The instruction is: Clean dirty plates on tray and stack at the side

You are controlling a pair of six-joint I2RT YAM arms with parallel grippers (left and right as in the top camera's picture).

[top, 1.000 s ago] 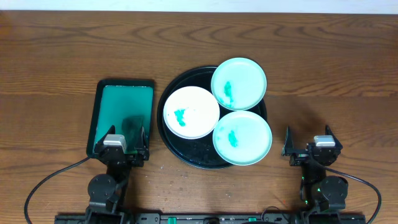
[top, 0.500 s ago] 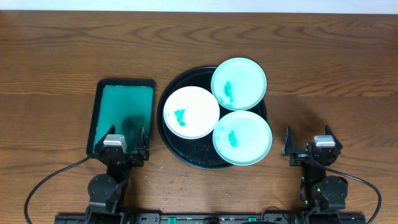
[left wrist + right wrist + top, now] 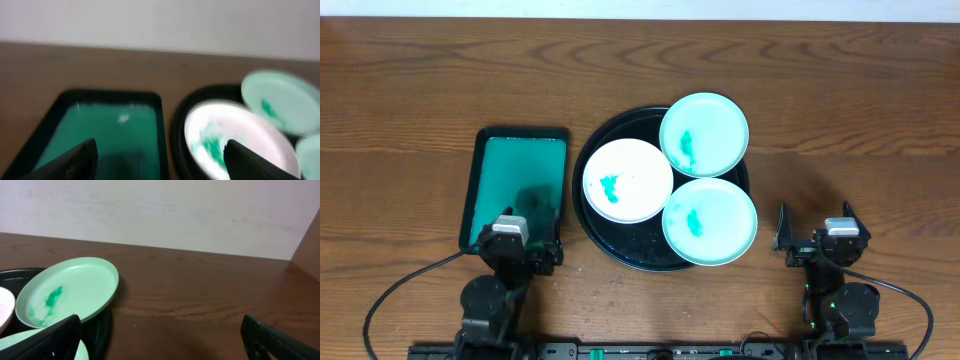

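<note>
Left gripper (image 3: 527, 228): fingers (image 3: 75, 160) spread wide, released, nothing between them. It hangs over the near end of the rectangular green tray (image 3: 515, 165), nose aimed at the far side of the table (image 3: 420, 80), with the arm folded low at the near edge. Its wrist view is blurred.

Over to the right gripper (image 3: 815, 222): fingers (image 3: 50, 340) also splayed apart and empty, above bare wood to the right of the round black tray (image 3: 620, 255) and clear of it. That arm is tucked low at the near edge too, pointing straight ahead.

All three plates lie on the round black tray. The white plate (image 3: 628, 180) is on its left side, smeared teal. The far mint-green plate (image 3: 704, 134) and the near mint-green plate (image 3: 709, 221) sit at the right, both smeared, both overhanging the rim. The near one overlaps the white plate's edge.
</note>
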